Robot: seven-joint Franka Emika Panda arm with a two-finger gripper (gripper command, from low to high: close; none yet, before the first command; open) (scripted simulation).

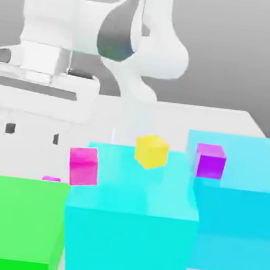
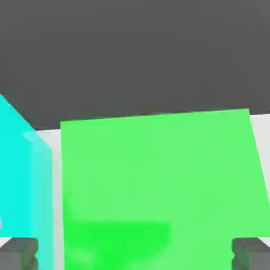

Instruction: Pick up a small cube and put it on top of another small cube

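- Two fingers of the gripper stand wide apart, with nothing clamped in them; they hang over the worktop at the exterior view's left, beyond the green block.
- One small cube, plain magenta, peeks out behind the green block's far edge, close to that block's corner nearest the middle cyan block. Just its upper edge can be seen, the rest being hidden, so what it rests on cannot be told.
- A hot-pink cube appears at the middle cyan block's upper edge, on the exterior view's left, slightly tilted.
- A yellow cube appears on the far part of that same block's top, turned so that a corner faces the camera.
- A violet cube appears on the larger blue-cyan block at the exterior view's right, near the side facing the middle block.
- In the hand view, the green block's broad face lies between the two separated fingers, with a darker green patch on it. The middle cyan block stands beside it, a pale strip between them, and a dark grey area spreads past the worktop's edge.
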